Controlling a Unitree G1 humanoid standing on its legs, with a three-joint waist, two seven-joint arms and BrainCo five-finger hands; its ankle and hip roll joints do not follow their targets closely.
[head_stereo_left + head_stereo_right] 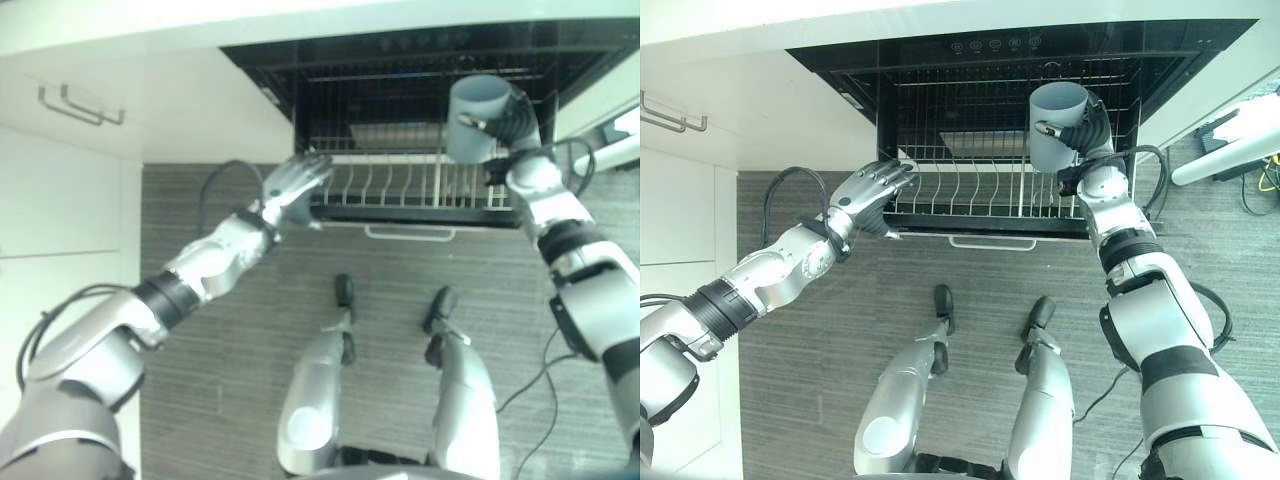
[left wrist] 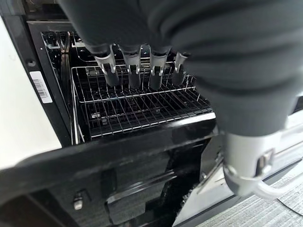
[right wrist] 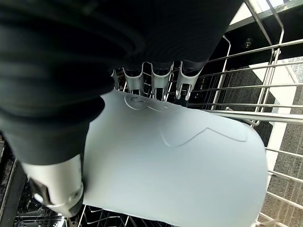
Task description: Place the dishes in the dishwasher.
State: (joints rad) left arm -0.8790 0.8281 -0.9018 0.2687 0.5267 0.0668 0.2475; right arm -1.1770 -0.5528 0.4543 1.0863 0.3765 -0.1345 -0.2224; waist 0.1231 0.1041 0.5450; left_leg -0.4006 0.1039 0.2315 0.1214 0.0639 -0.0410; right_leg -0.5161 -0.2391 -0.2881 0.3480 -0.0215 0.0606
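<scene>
A pale grey-blue cup (image 1: 1057, 122) hangs over the right part of the pulled-out wire rack (image 1: 970, 190) of the open dishwasher (image 1: 980, 70). My right hand (image 1: 1088, 125) is shut on the cup, fingers (image 3: 161, 82) curled over its wall (image 3: 180, 165) and thumb against its side. Its mouth faces up toward me. My left hand (image 1: 872, 195) is at the rack's front left corner with fingers (image 2: 132, 71) straight and relaxed, holding nothing. The rack's wire floor (image 2: 137, 106) lies bare below those fingers.
White cabinet fronts with a metal handle (image 1: 80, 105) stand to the left of the dishwasher. The rack's front pull handle (image 1: 985, 242) juts toward me. A white countertop edge (image 1: 790, 25) runs above the opening. A white bar (image 1: 1225, 160) crosses the floor at right.
</scene>
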